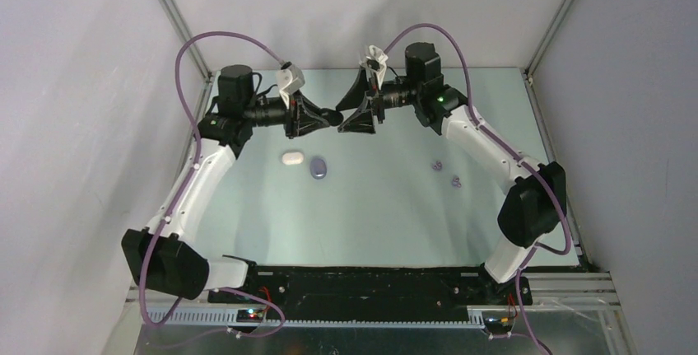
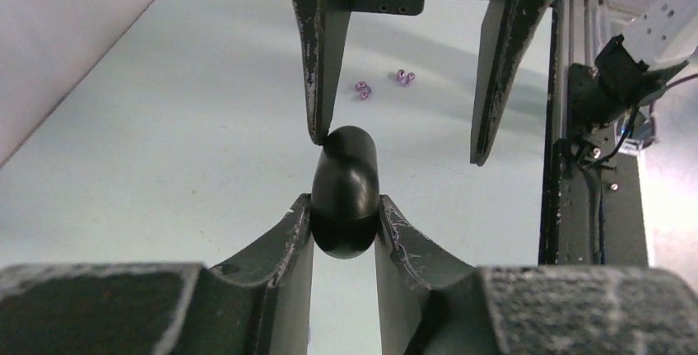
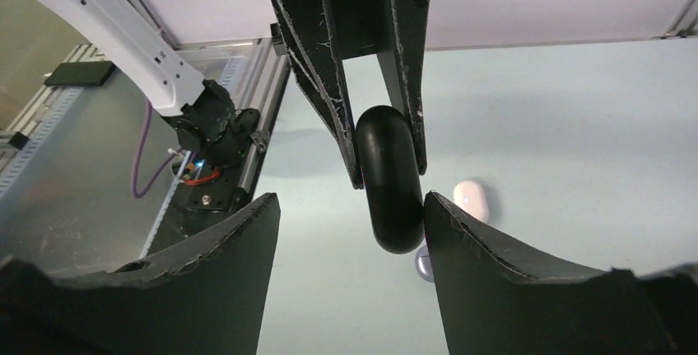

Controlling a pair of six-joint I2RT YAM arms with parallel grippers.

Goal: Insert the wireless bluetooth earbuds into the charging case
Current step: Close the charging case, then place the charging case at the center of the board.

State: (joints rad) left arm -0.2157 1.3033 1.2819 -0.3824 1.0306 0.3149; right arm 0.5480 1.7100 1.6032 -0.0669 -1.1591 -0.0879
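Note:
My left gripper [image 2: 344, 203] is shut on a black oval charging case [image 2: 344, 186] and holds it in the air above the far middle of the table [image 1: 379, 207]. My right gripper [image 3: 350, 198] faces it, open, with the case [image 3: 388, 178] between its jaws; one fingertip [image 3: 430, 200] touches the case's side. In the top view the two grippers meet at the case [image 1: 333, 114]. Two pairs of lavender earbuds [image 1: 438, 165] [image 1: 456, 181] lie on the table to the right, also in the left wrist view [image 2: 362, 89] [image 2: 404, 77]. No white or black earbuds show.
A white oval case [image 1: 291, 158] and a lavender oval case [image 1: 318, 168] lie on the table left of centre, below the grippers. They also show in the right wrist view: the white case [image 3: 472, 198] and the lavender case [image 3: 423, 263], partly hidden.

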